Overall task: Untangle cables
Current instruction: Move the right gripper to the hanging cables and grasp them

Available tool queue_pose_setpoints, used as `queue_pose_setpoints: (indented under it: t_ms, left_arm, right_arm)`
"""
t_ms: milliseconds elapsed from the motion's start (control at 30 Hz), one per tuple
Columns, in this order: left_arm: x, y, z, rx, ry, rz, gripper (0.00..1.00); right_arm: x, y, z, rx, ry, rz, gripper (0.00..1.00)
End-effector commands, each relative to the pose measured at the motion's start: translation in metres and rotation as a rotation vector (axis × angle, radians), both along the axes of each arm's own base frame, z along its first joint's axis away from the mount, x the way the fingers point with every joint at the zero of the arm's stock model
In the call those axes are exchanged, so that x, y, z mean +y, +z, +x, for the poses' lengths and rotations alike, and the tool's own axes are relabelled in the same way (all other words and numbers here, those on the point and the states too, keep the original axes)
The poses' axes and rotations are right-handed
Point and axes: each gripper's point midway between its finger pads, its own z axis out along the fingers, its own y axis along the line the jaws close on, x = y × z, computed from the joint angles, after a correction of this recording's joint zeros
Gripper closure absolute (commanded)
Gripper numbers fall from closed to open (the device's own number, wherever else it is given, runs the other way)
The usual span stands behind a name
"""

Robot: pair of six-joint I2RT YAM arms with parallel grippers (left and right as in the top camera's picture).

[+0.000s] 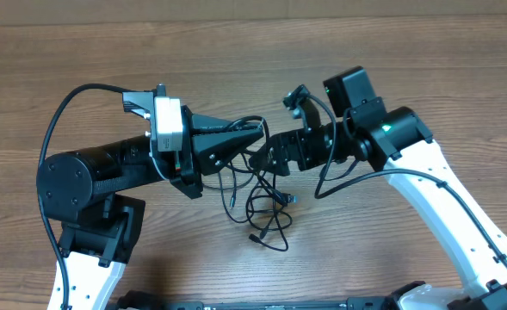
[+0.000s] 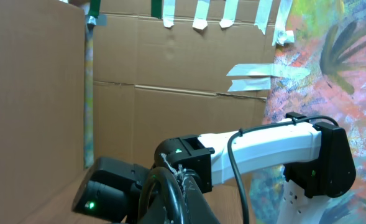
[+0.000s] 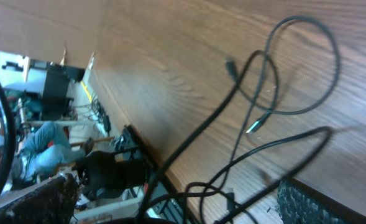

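Left gripper (image 1: 258,137) (clamped) holds cables (image 1: 255,200), loops trailing downward.

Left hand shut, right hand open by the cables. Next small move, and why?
Probably close the open right hand on the strand running between its fingers. The shut left hand seems to pinch the thin black cables with silvery plugs, their tangle trailing onto the wooden table; a second grip would let the arms pull apart.
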Motion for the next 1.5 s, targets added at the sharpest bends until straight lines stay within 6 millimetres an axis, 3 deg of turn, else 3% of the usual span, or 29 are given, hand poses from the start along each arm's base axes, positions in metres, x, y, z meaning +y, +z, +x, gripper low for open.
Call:
queue_pose_setpoints:
  t_ms: [0, 67, 233, 767, 1167, 1233, 1333, 1467]
  left_arm:
    - [0.0, 0.008, -0.004, -0.021, -0.011, -0.003, 0.96]
    - [0.0, 0.008, -0.004, -0.021, -0.011, -0.003, 0.96]
    - [-0.001, 0.007, -0.006, -0.022, -0.021, 0.003, 0.96]
    - [-0.002, 0.003, -0.012, -0.028, -0.056, 0.023, 0.96]
    - [-0.002, 0.003, -0.011, -0.06, -0.047, 0.027, 0.96]
    - [-0.002, 0.004, -0.01, -0.059, -0.042, 0.024, 0.96]
    - [-0.002, 0.004, -0.009, -0.058, -0.034, 0.02, 0.96]
    - [-0.002, 0.004, -0.009, -0.055, -0.035, 0.02, 0.96]
  right_arm:
    - [0.016, 0.0, -0.018, 0.025, 0.066, 0.024, 0.0]
    - [0.022, -0.002, -0.025, 0.025, 0.08, 0.007, 0.0]
    - [0.019, -0.017, -0.017, 0.053, -0.037, -0.103, 0.0]
    - [0.048, -0.044, -0.041, 0.124, 0.066, -0.141, 0.01]
    - [0.047, -0.046, -0.041, 0.131, 0.068, -0.146, 0.41]
    - [0.048, -0.047, -0.041, 0.132, 0.067, -0.148, 0.57]
    - [0.048, -0.047, -0.041, 0.133, 0.067, -0.149, 0.96]
    - [0.045, -0.05, -0.037, 0.117, 0.052, -0.171, 0.96]
